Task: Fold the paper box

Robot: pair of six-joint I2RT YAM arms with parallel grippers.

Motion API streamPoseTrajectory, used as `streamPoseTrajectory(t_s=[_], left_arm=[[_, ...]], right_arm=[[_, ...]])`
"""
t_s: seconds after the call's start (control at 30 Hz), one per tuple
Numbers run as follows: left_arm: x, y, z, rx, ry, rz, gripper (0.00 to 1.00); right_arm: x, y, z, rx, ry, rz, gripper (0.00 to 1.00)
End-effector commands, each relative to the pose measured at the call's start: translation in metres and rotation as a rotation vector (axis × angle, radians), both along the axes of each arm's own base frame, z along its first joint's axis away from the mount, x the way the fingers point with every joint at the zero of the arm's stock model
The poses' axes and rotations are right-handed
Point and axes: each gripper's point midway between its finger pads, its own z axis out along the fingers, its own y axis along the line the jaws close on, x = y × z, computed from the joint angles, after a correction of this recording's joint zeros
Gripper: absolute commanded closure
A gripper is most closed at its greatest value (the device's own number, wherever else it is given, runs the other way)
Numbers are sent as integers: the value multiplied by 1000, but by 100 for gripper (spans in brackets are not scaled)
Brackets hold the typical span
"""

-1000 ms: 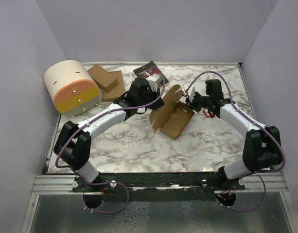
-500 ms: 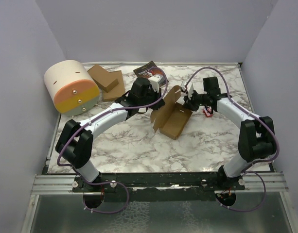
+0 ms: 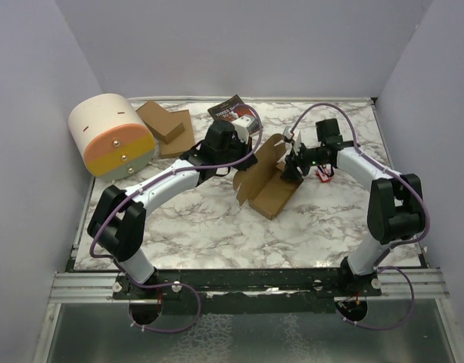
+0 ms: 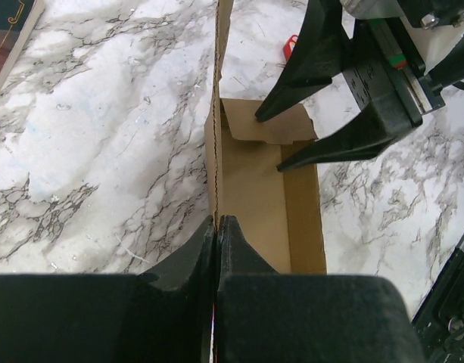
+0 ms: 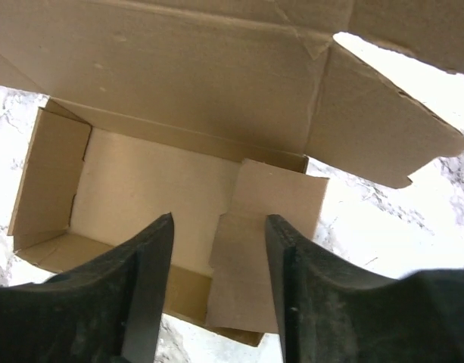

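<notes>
The paper box (image 3: 269,181) is a half-formed brown cardboard carton lying open in the middle of the marble table, one long wall standing up. My left gripper (image 4: 217,221) is shut on the top edge of that upright wall (image 4: 216,113). My right gripper (image 5: 219,227) is open, its fingers over the box's far end, straddling the small end flap (image 5: 273,227) that folds inward. The box floor shows in the left wrist view (image 4: 254,204) and the right wrist view (image 5: 148,189). In the top view the right gripper (image 3: 292,160) is at the box's right end, the left gripper (image 3: 247,155) at its back.
A stack of flat brown cardboard pieces (image 3: 165,125) lies at the back left beside a cream and orange rounded container (image 3: 110,136). A dark-covered book (image 3: 232,110) lies behind the left gripper. A small red object (image 3: 322,175) lies right of the box.
My right gripper has moved left and down onto the box's right end, its arm swinging in. The left gripper keeps hold of the upright wall.
</notes>
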Motion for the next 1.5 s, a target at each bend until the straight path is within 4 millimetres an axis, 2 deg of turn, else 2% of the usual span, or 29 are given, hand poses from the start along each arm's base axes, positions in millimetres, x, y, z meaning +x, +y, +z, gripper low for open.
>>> streamPoseTrajectory(t_s=[0.0,0.23,0.4,0.5,0.7,0.87,1.0,1.03,1.1,1.17,1.3,1.4,1.47], left_arm=[[0,-6,11,-11,-21,-25,100],[0,-6,11,-10,-25,-27,100],[1,-7,12,-13,-26,-26,100],[1,-7,13,-12,-28,-25,100],[1,-6,12,-6,-34,-30,100],[1,-7,13,5,-61,-60,100],[0,-7,16,19,-90,-85,100],[0,-7,17,21,-98,-90,100],[-2,-7,19,20,-112,-102,100],[-3,-6,22,23,-135,-118,100],[-7,-4,27,35,-182,-146,100],[-12,-2,34,38,-228,-168,100],[-15,0,40,33,-267,-180,100]], right_arm=[[-1,5,6,61,53,17,45],[5,-4,25,212,149,7,44],[15,-14,25,277,224,-36,50],[12,-12,28,323,267,-16,52],[4,-9,55,453,307,54,40],[17,-31,81,499,250,33,34],[34,-64,98,530,195,-54,35],[40,-74,97,531,199,-99,37],[53,-94,89,516,198,-208,47],[64,-109,70,475,196,-327,54],[78,-128,36,382,179,-498,71],[84,-137,16,340,201,-556,84],[83,-137,2,334,236,-561,88]])
